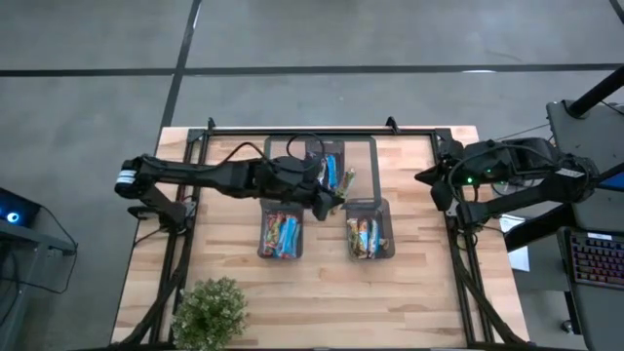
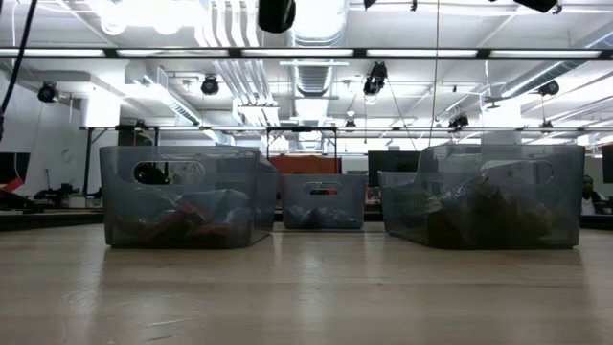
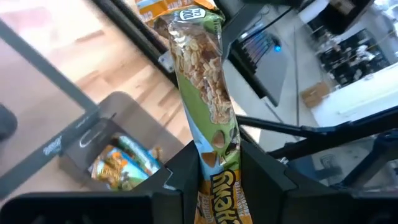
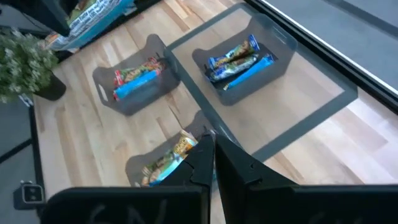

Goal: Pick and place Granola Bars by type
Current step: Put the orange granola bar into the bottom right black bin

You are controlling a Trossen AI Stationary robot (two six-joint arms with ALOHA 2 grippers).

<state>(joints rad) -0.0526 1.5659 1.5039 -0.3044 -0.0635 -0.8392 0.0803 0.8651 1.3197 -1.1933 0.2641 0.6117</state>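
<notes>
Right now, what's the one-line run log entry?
left gripper: shut on granola bar, above bins | right gripper: shut, idle at table's right edge

Wood table (image 1: 419,283) on grey concrete floor (image 1: 88,78) with dark seam lines. Potted plant (image 1: 210,310) at table's near-left corner. Keyboard (image 1: 595,258) on a stand to the right. Open ceiling: white ducts (image 2: 321,38), bright strip lights (image 2: 144,11), hanging lamps (image 2: 378,75).

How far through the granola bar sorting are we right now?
Both front bins hold bars already: the left bin red-and-blue ones, the right bin gold-toned ones. In hand: the left gripper grips a green-and-gold bar above the table between the bins. Left: several blue bars wait in the back bin. The right gripper is parked at the table's edge.
</notes>
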